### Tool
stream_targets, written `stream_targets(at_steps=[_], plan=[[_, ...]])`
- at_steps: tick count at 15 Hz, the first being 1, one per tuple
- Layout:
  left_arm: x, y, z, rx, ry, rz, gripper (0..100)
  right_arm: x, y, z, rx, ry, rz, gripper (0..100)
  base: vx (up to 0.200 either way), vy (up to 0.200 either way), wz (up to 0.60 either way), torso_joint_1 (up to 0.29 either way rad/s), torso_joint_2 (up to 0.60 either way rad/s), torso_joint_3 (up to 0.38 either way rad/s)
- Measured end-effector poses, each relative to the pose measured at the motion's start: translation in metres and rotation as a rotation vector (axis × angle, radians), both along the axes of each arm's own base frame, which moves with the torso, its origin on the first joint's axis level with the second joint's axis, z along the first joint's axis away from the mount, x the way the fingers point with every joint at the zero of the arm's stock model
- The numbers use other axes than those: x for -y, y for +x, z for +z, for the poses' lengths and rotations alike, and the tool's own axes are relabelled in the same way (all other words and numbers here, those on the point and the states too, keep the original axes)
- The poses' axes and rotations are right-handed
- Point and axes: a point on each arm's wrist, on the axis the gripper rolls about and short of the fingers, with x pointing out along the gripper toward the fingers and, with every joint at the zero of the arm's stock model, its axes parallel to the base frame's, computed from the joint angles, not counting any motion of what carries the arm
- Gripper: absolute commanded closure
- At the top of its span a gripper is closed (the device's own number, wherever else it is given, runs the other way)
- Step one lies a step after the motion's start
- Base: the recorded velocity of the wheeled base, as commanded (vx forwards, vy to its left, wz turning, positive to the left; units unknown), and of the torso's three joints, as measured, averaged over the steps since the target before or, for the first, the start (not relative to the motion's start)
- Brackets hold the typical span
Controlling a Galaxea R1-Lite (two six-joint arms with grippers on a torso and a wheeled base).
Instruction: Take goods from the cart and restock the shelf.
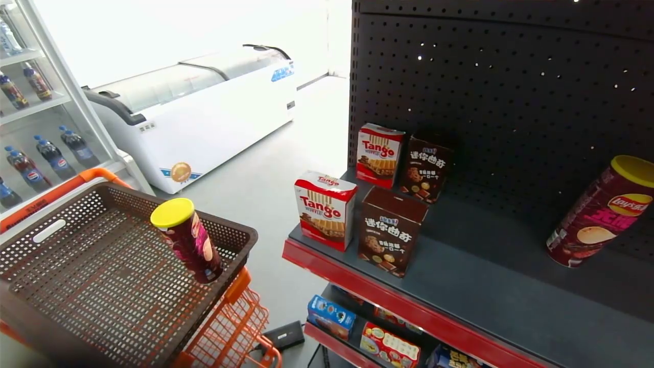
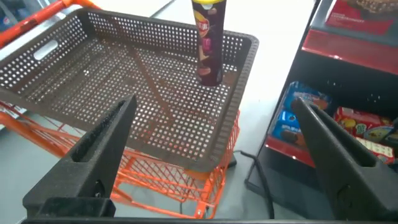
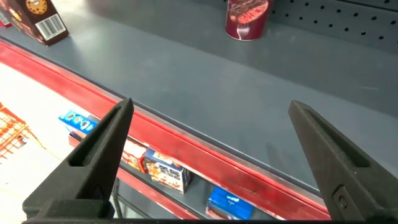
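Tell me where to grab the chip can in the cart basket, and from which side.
Grip the chip can around its mid-body, below the yellow lid, bringing the left pincer in level from the basket's open middle. It stands upright close to the basket's wall, so that side looks cramped; the straight round body suits a side clamp.

- The left gripper (image 2: 212, 102) had two matte black fingers (image 2: 102, 146), each a long wedge tapering to a narrow tip.
- The right gripper (image 3: 210, 104) looked alike: black, angular, flat-faced plastic wedges.
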Motion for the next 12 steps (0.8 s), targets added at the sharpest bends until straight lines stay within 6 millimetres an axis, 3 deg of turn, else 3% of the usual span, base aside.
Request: stream_targets(at_steps=[3,7,10,12], plan=[[0.000,0.026,0.027,-0.149,0.002,0.008,0,0.000,0.000,0.000,0.000,0.000,0.000,0,0.000,0.000,0.00,0.000,0.00,0.000],[-0.005,0.076,0.046,-0.325,-0.006,0.033,0,0.000,0.000,0.000,0.000,0.001,0.000,0,0.000,0.000,0.00,0.000,0.00,0.000],[-0.013,0.111,0.050,-0.163,0.092,0.035,0,0.000,0.000,0.000,0.000,0.001,-0.001,0,0.000,0.000,0.00,0.000,0.00,0.000],[-0.015,0.127,0.034,-0.105,0.117,0.032,0,0.000,0.000,0.000,0.000,0.000,0.000,0,0.000,0.000,0.00,0.000,0.00,0.000]])
